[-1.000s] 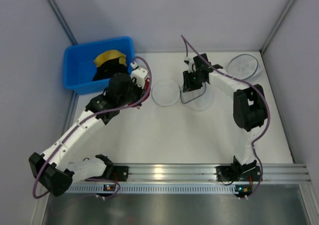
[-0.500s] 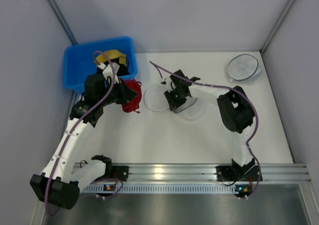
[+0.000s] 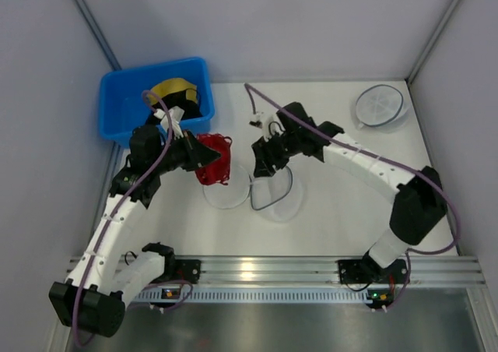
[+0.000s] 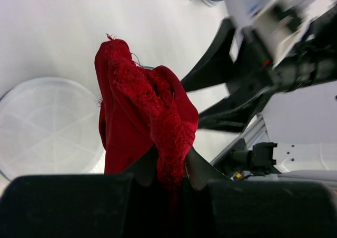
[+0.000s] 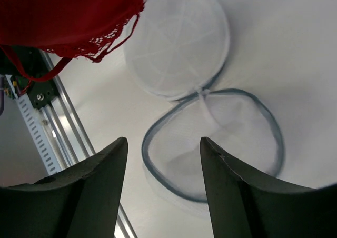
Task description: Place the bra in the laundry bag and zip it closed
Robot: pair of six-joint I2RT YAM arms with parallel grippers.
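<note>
Left wrist view first: the left jaws are pinched almost together on a fold of the bra [image 4: 142, 117], which hangs bunched from them in the air. Beside it, one dish of the laundry bag [image 4: 47, 127] lies face up on the tabletop [image 4: 52, 27].

In the right wrist view the right jaws stand apart with nothing between them. They are poised above the bag's dark-rimmed half, and both halves lie open and flat.

From the top external view we place the bra over the far-left rim of the laundry bag, not yet inside it. The blue bin [image 3: 124, 114], holding a yellow garment [image 3: 173, 89] and a black garment [image 3: 187, 107], sits beyond the bag to its far left. A second round mesh bag [image 3: 380, 104] lies well apart to its far right.

We judge the task about a third done: the bra is lifted and brought to the opened bag. What remains is lowering it into a dish, letting go, folding the other half over and running the zipper round, with no lace caught in the rim
</note>
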